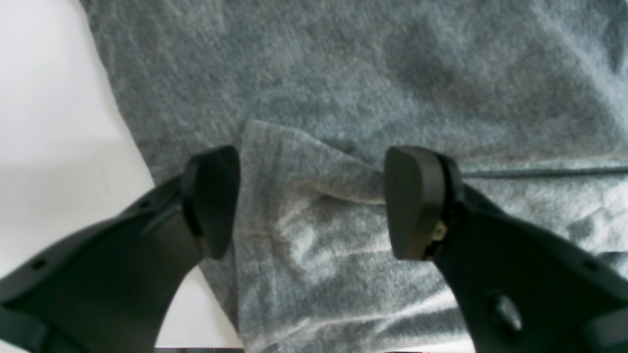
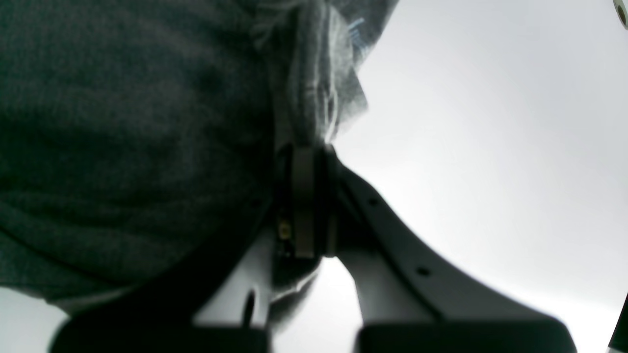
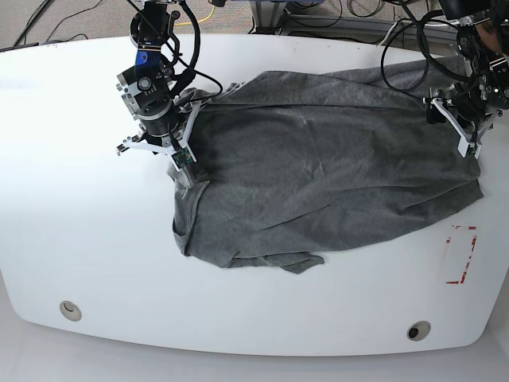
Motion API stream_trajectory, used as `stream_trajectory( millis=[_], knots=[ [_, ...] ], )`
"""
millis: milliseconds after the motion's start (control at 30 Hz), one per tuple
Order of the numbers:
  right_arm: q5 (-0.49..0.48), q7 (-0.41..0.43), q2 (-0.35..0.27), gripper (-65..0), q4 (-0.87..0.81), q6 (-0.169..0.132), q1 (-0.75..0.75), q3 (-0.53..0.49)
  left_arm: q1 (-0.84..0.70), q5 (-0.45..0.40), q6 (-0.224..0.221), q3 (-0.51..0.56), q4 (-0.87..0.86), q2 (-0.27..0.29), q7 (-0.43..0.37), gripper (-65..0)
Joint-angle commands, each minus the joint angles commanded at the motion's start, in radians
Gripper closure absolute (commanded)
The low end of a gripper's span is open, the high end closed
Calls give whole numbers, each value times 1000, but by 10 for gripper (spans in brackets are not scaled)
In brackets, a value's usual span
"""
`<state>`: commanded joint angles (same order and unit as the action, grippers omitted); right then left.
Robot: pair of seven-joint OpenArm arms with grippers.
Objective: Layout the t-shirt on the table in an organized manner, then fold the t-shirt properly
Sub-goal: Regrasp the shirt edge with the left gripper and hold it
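The dark heather-grey t-shirt [image 3: 318,175] lies spread and wrinkled across the white table [image 3: 79,239], with its lower left part bunched. In the base view my right gripper [image 3: 181,163] is at the shirt's left edge. The right wrist view shows this gripper [image 2: 305,162] shut on a fold of the t-shirt [image 2: 122,122], lifted above the table [image 2: 490,147]. My left gripper [image 3: 465,135] is at the shirt's right edge. It stands open [image 1: 314,201] just above a turned-over flap of the t-shirt [image 1: 304,235], holding nothing. Bare table [image 1: 49,122] shows to its right.
A red-tape rectangle mark [image 3: 461,255] sits near the table's right edge, below the shirt. Two round grommet holes [image 3: 70,309] [image 3: 418,329] lie near the front edge. Cables [image 3: 398,32] trail over the table's back edge.
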<state>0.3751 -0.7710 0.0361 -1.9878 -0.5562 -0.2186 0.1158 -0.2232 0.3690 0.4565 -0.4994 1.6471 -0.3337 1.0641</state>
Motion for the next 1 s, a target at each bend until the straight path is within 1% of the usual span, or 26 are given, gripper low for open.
stream_trajectory(
  millis=[100, 233, 433, 467, 533, 600, 700, 767, 833, 867, 900, 933, 1000],
  knots=[
    [0, 0, 0, 0, 0, 0, 0, 0, 0, -9, 0, 0, -11, 0, 0, -319],
    [0, 0, 0, 0, 0, 0, 0, 0, 5, -48, 0, 2, -57, 0, 2, -318],
    [0, 0, -2, 0, 0, -2, 2, 2, 5, -57, 3, 2, -78, 0, 2, -321],
    [0, 0, -2, 0, 0, -2, 2, 2, 3, -57, 3, 2, -78, 0, 2, -325],
    [0, 0, -2, 0, 0, -2, 2, 2, 2, -57, 3, 2, -78, 0, 2, -364],
    [0, 0, -2, 0, 0, -2, 2, 2, 2, -57, 3, 0, -75, 0, 2, -386],
    [0, 0, -2, 0, 0, -2, 2, 2, 0, -55, 5, -2, -74, 0, 2, -378],
    [0, 0, -2, 0, 0, -2, 2, 2, 0, -55, 6, -3, -74, 0, 2, -342],
    [0, 0, -2, 0, 0, -2, 2, 2, 0, -55, 6, -3, -72, 0, 2, -276],
    [0, 0, -2, 0, 0, -2, 2, 2, 0, -55, 6, -3, -72, 0, 2, -222],
    [0, 0, -2, 0, 0, -2, 2, 2, 0, -55, 6, -3, -72, 0, 2, -203],
    [0, 0, -2, 0, 0, -2, 2, 2, 0, -55, 6, -5, -72, 0, 2, -150],
    [-2, 0, -2, 0, 0, -2, 2, 2, 3, -55, 6, -5, -69, 0, 2, -103]
  ],
)
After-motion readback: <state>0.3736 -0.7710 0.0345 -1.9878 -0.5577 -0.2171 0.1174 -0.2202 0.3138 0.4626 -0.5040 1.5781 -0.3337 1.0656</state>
